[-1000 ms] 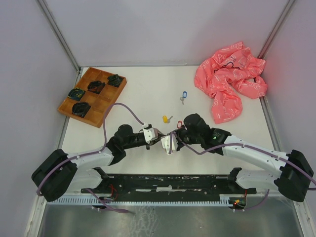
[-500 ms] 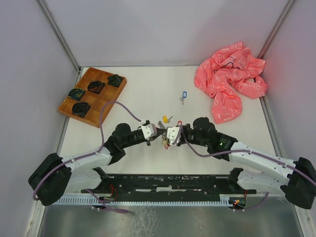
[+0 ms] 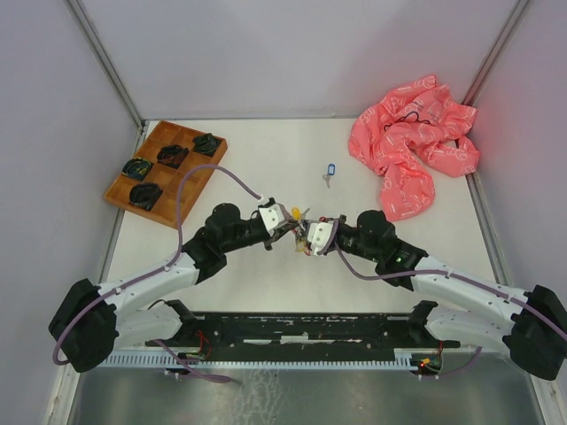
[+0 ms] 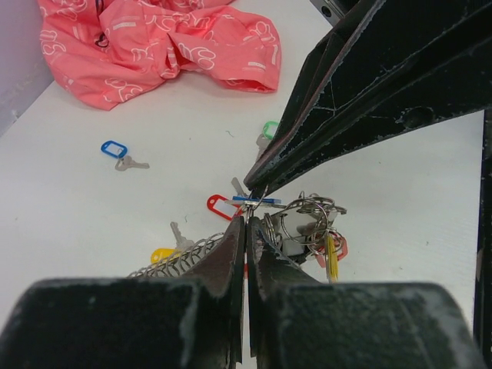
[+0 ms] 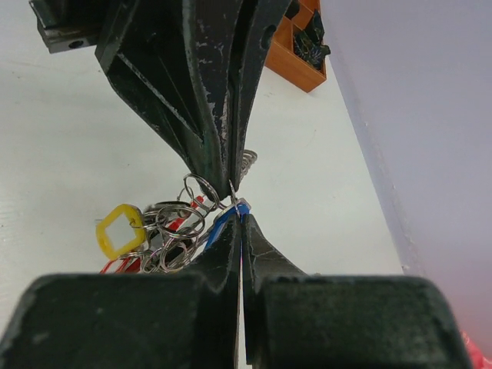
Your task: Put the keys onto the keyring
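Keys with a yellow tag [image 5: 119, 231] and some red ones hang in the bunch of rings that makes up the keyring [image 4: 304, 219], so part of the job looks done. The keyring sits at the middle of the overhead view, right where the two arms meet tip to tip. The left tool [image 4: 246, 231] has its fingers pressed together and appears clamped on a ring at the edge of the bunch, with a bit of chain [image 4: 177, 257] trailing out beside it. The right tool [image 5: 240, 231] is also closed tight, and a blue tag [image 5: 224, 219] lies at its very tip; whether that tag is nipped or only touching, I cannot tell. My reading is that this blue-tagged key is the one being worked onto the ring. Work remains: a second blue-tagged key [image 3: 330, 170] lies alone on the counter [image 3: 239, 168], well apart, above centre in the overhead view, near the pink bag [image 3: 412, 146]. A yellow-tagged key [image 3: 298, 212] rests just beside the left arm. In the left wrist view a red tag [image 4: 219, 206] and a green tag [image 4: 269, 129] lie close to the bunch, and whether either is attached is unclear.
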You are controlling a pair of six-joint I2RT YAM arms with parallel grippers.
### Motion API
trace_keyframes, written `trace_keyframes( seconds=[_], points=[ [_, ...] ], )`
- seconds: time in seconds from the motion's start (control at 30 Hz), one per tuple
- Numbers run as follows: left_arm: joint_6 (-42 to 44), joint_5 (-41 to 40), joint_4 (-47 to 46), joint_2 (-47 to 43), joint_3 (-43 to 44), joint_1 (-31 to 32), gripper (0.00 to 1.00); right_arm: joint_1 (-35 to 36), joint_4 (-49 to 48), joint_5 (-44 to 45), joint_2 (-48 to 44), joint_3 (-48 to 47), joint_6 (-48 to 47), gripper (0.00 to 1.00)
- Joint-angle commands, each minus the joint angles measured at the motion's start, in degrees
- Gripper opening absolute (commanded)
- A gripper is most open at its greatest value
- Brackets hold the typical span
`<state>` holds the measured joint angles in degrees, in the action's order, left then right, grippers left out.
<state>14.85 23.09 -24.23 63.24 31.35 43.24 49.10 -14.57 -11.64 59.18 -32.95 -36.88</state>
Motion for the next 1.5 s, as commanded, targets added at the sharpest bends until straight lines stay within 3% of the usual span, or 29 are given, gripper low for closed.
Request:
trace_keyframes(
  seconds=[0.0,0.3,0.5,0.6,0.8,1.13,1.27,1.47],
  points=[
    [0.2,2.4,3.7,-2.6,3.5,-0.5,0.03,-1.0,1.2,-2.0,1.0,-1.9,-5.1,0.01],
    [-9.0,-0.8,2.5,-2.7,5.4,-0.5,0.03,-1.0,0.3,-2.1,3.7,-2.2,-10.5,0.01],
    [-15.0,3.0,2.3,-3.3,5.9,-0.6,0.03,-1.0,-2.6,-1.4,5.8,-1.8,-12.5,0.01],
    [-17.1,0.2,1.6,-4.0,4.8,-0.5,0.03,-1.0,-3.5,-4.2,6.8,-2.0,-11.8,0.01],
    [-19.7,-5.6,-12.2,-4.9,-2.2,-0.6,0.03,-0.9,-11.1,-14.4,9.4,-2.2,-1.7,0.01],
    [-17.6,-1.7,-31.1,-3.3,-12.2,-0.6,0.03,-0.8,-17.2,-8.6,7.1,1.1,1.6,0.01],
    [-16.2,-0.5,-28.4,-2.5,-12.6,-0.5,0.03,-0.9,-15.4,-8.5,5.6,0.7,-0.6,0.01],
    [-15.5,-1.4,-23.0,-4.1,-13.1,-0.6,0.23,-0.8,-6.6,-9.3,4.2,-2.5,-7.2,0.01]
  ],
)
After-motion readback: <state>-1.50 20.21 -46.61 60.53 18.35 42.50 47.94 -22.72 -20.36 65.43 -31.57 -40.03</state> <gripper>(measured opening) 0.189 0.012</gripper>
